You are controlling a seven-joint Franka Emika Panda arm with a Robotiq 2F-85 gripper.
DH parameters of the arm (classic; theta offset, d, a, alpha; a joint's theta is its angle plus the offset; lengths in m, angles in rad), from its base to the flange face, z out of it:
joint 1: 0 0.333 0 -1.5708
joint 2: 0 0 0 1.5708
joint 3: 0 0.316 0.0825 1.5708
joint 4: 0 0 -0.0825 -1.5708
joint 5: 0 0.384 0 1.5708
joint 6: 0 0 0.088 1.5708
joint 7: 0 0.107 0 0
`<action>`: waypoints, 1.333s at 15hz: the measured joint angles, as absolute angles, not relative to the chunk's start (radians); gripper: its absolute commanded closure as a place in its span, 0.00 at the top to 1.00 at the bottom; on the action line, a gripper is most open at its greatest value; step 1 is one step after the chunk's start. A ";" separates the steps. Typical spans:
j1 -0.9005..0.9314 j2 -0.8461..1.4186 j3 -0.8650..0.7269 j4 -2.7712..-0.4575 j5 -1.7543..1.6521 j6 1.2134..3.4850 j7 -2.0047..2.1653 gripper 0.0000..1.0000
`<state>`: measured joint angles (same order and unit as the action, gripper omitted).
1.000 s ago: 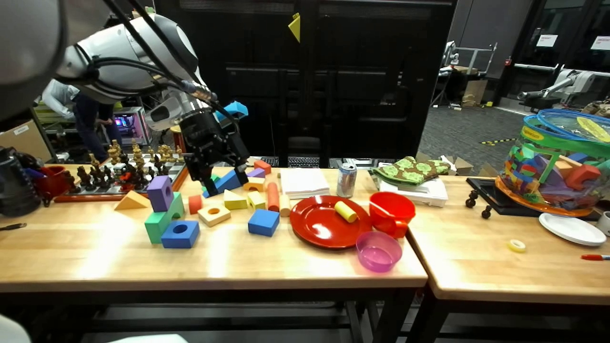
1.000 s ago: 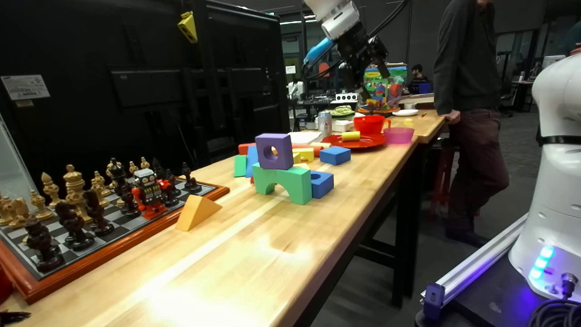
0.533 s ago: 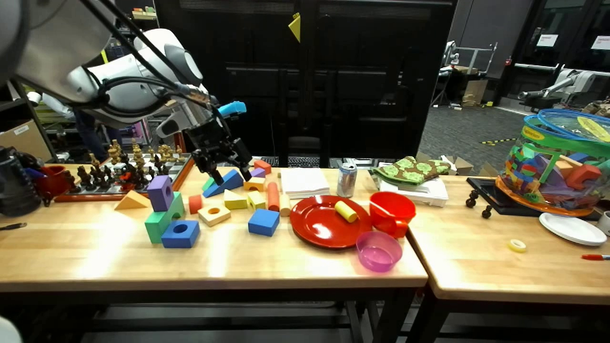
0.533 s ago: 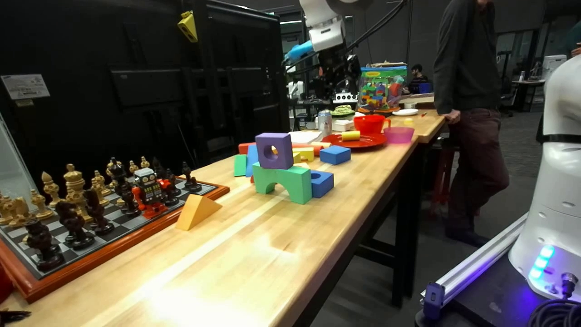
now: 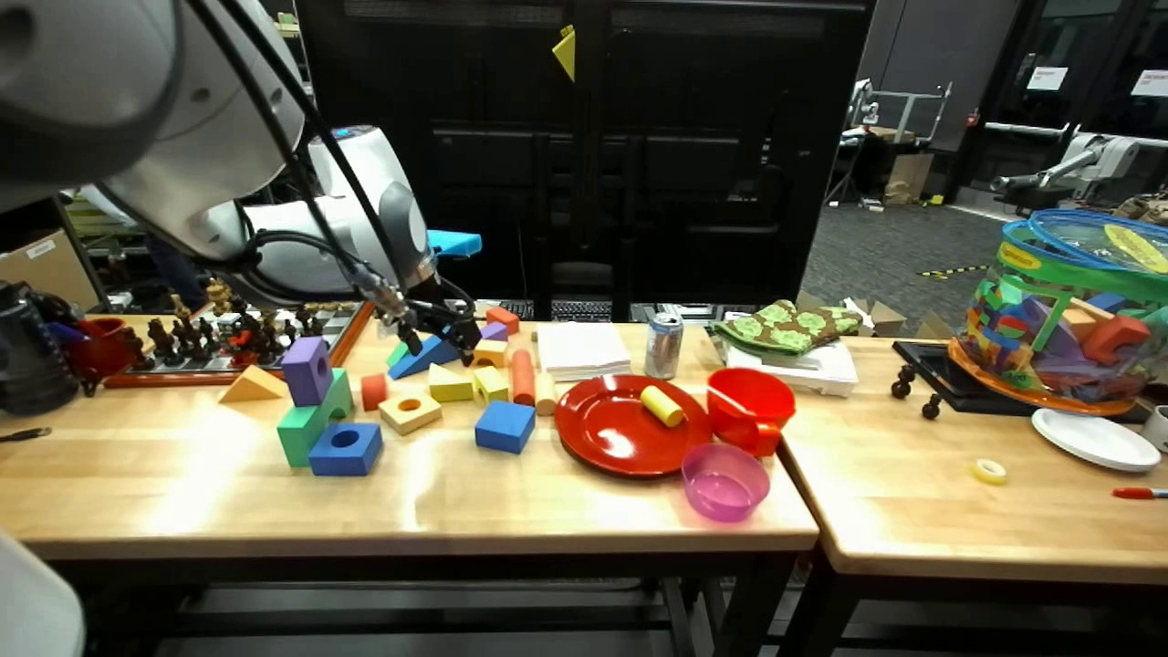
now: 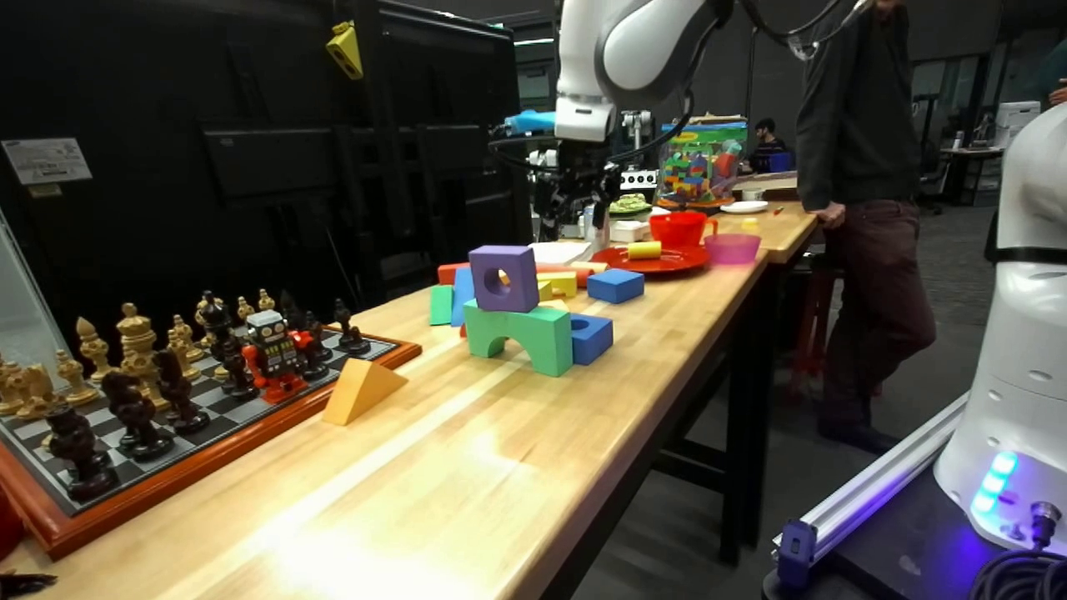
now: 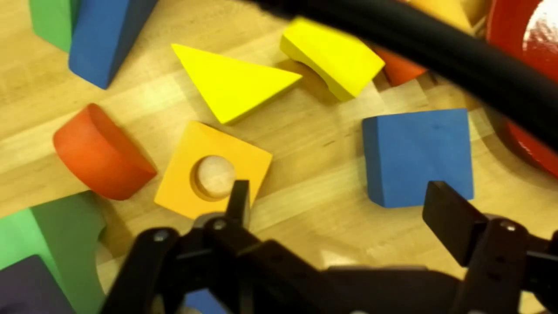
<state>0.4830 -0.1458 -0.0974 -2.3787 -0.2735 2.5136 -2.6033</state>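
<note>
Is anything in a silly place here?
Yes! A red toy robot with a grey head stands among the dark chess pieces on the brown-framed chessboard, though it's no chess piece. And a yellow cylinder block lies on the shiny red round plate, where you'd expect food.

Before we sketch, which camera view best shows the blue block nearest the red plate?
The wrist view: the blue block is largest there, though one finger overlaps it. Both exterior views show it whole but smaller.
</note>
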 measured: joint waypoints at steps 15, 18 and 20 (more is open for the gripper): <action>0.674 -0.108 -0.306 -2.455 -0.443 2.709 -2.601 1.00; 0.763 -0.107 -0.361 -2.478 -0.585 2.681 -2.601 1.00; 0.848 -0.105 -0.410 -2.504 -0.649 2.666 -2.601 1.00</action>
<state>0.8481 -0.1049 -0.4096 -2.5044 -0.6485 2.6662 -2.6010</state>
